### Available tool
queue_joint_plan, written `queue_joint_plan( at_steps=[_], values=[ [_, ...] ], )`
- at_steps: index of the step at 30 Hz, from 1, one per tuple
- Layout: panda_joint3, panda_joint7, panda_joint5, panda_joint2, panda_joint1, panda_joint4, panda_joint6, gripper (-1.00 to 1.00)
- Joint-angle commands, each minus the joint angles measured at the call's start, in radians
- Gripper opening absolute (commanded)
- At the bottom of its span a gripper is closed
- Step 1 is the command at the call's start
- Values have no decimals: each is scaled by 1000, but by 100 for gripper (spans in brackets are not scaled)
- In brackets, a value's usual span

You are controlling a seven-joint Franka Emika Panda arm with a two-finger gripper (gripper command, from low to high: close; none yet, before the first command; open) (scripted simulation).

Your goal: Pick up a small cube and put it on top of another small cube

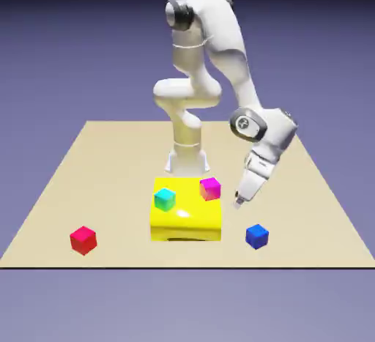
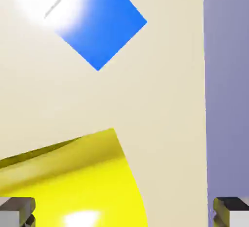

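Note:
The small blue cube (image 1: 256,236) rests on the table near the front, right of the yellow block. In the hand view the blue cube (image 2: 99,24) fills the upper left, partly washed out by glare. My gripper (image 1: 239,201) hangs above the table behind and slightly left of it, tilted, apart from it. Its jaws stand open and wide in the hand view, gripper (image 2: 124,211), with nothing between the fingertips (image 2: 17,210). A teal cube (image 1: 165,199) and a magenta cube (image 1: 210,188) sit on top of the yellow block.
A large yellow block (image 1: 186,220) stands mid-table, just left of my gripper; its corner (image 2: 73,182) fills the hand view's lower left. A red cube (image 1: 83,239) lies near the front left. The table edge (image 2: 204,99) runs down the hand view's right.

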Motion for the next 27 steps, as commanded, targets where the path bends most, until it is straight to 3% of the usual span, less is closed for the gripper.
queue_joint_plan(
  at_steps=[1,11,16,17,21,27],
  values=[
    [24,-11,-41,36,0,18,-38,0],
    [258,-122,-449,398,1,201,-415,0],
    [160,-76,-580,507,-3,229,-368,0],
    [160,-76,-580,507,-3,229,-368,-100],
    [257,-122,-450,399,1,201,-414,-100],
    [120,-154,-197,181,80,122,-441,-100]
  ],
)
